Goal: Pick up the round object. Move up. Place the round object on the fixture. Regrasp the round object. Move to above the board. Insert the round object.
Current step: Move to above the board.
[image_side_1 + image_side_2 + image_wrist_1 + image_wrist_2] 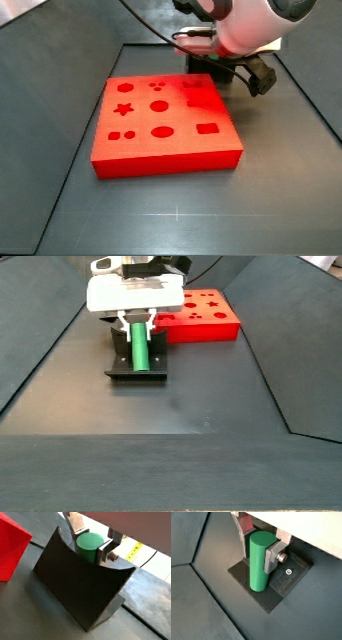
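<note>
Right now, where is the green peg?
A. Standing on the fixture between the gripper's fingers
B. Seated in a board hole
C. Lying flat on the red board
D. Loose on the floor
A: the peg stands on the fixture, with the gripper around its upper part, off the board.

In a side view the arm's white body covers the pincer (pixel 225 68), and the dark block and green peg can be made out only in part below it; the far right corner of the red board (pixel 167 125) lies under the arm too. In a wrist view the dark block (pixel 77 582) hides all of the green peg (pixel 89 546) but its top end, and only a corner of the red board (pixel 12 549) enters the frame. In both wrist views the pincer's upper part is cut off by the edge (pixel 261 549). The peg's lower end (pixel 136 344) meets the block (pixel 138 368) too small to judge contact.
</note>
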### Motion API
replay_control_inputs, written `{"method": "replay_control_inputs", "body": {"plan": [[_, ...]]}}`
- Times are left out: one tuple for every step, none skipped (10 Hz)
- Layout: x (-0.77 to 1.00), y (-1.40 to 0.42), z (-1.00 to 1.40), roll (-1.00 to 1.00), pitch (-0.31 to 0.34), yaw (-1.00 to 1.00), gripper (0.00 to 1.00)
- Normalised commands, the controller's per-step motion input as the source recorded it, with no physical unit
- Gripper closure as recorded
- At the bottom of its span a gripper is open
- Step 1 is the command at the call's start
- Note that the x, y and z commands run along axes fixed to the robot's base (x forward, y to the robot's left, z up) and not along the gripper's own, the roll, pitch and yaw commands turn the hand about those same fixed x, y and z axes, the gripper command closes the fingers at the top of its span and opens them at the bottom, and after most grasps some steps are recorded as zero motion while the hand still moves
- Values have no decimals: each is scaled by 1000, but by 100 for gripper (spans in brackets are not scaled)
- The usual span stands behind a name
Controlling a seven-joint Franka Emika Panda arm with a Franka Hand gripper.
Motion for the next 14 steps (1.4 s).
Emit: {"method": "replay_control_inputs", "body": {"plan": [[-60,-83,1000,169,-201,-323,100],[-62,-83,1000,163,-194,-327,100],[-71,-75,1000,128,-149,-325,100],[-68,-65,1000,57,-58,-310,100],[-66,-61,1000,10,8,-294,100],[-68,-57,1000,-16,51,-274,100],[-74,-49,1000,-69,143,-203,100],[-76,-44,1000,-89,184,-148,100],[-77,-39,1000,-97,209,-89,100],[-78,-35,1000,-84,211,-15,100],[-79,-33,1000,-66,197,35,100],[-76,-28,1000,-54,177,76,100],[-72,-27,1000,-47,154,105,100],[-59,-25,1000,-47,121,128,100]]}}
